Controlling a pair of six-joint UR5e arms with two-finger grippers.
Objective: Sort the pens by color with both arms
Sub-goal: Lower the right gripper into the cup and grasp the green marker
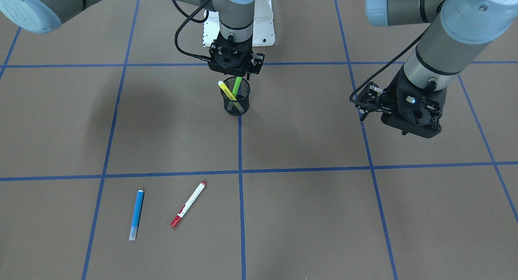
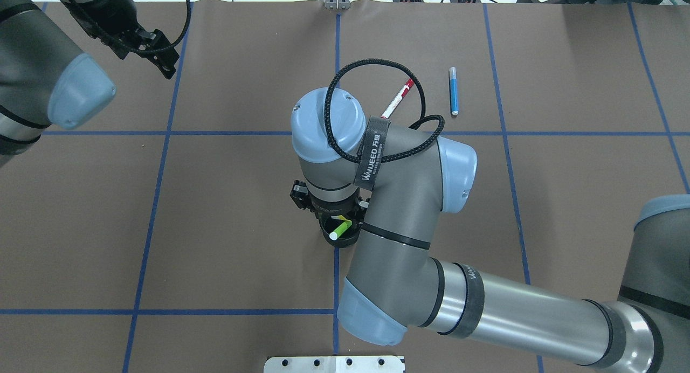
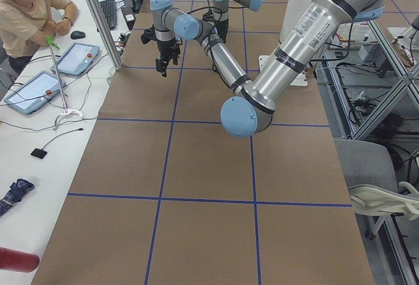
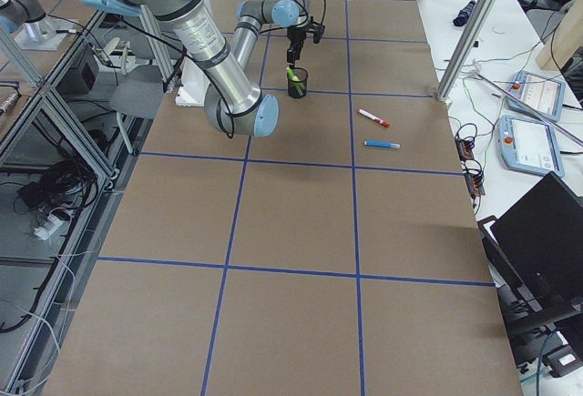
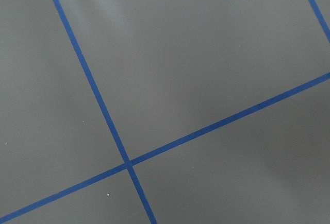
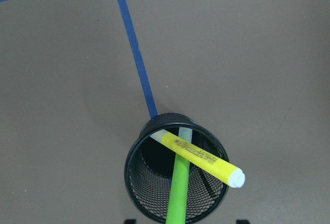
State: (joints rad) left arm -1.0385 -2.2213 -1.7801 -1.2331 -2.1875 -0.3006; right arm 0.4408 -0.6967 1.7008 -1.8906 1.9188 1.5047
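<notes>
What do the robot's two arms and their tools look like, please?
Both the left arm and the right arm are grey-and-silver tubes with rounded light-blue joint caps. Each ends in a black two-finger tool, the left tool and the right tool. A black braided cable runs along the right arm, held by a dark strap with white lettering.

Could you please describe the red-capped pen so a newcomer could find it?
On the brown table, two pens lie loose, apart from the black mesh cup. Ours is the thin white pen with red caps, slanted beside the blue pen.
</notes>
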